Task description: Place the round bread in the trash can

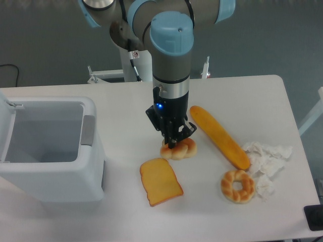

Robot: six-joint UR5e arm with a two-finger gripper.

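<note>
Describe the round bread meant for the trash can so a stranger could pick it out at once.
Start at the white trash can on the table's left and look right to the gripper. The round bread is held in its jaws: a glossy orange-brown twisted bun, darker and tighter than the pale ring with its wide hole.

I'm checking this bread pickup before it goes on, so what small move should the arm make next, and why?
Probably carry the round bread left to the trash can. The gripper is already closed on the bun, which is held well above the table. The trash can stands to the left with its top open, so carrying comes next.
</note>
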